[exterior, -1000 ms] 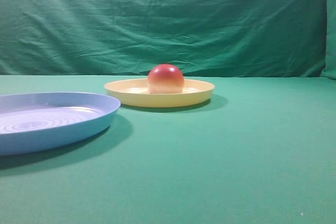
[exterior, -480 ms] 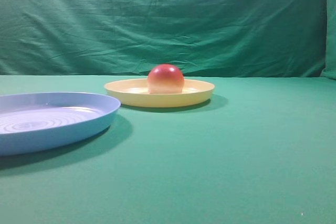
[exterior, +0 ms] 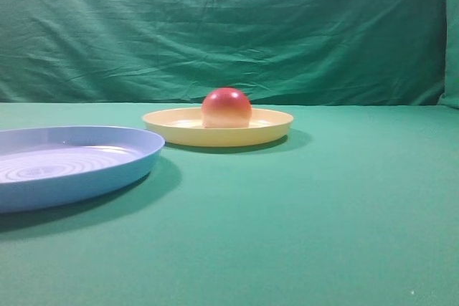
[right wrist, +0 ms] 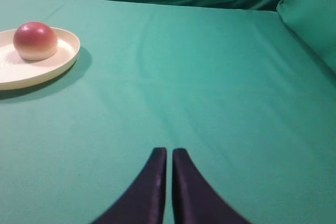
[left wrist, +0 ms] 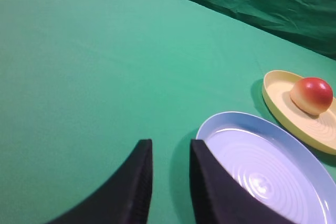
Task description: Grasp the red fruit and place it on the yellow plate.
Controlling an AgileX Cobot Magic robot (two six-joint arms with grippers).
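The right gripper (right wrist: pixel 169 153) is clenched, its two dark fingers nearly pressed together with only a hairline slit between them, holding nothing, above bare green cloth (right wrist: pixel 210 103) and well apart from the plates. The left gripper (left wrist: pixel 170 148) also holds nothing; its dark fingers stand a narrow gap apart, and whether it is fully clenched cannot be told. Its right finger sits just beside the near rim of the light-blue plate (left wrist: pixel 226 121), which has raised concentric rings inside. Beyond the blue plate, close to it but apart, lies the yellow plate (exterior: pixel 172 130). The red fruit (exterior: pixel 226 108) rests on the yellow plate, near its middle, flat pale base down and deep red dome up. A wrinkled green backdrop (exterior: pixel 229 26) hangs behind the table.
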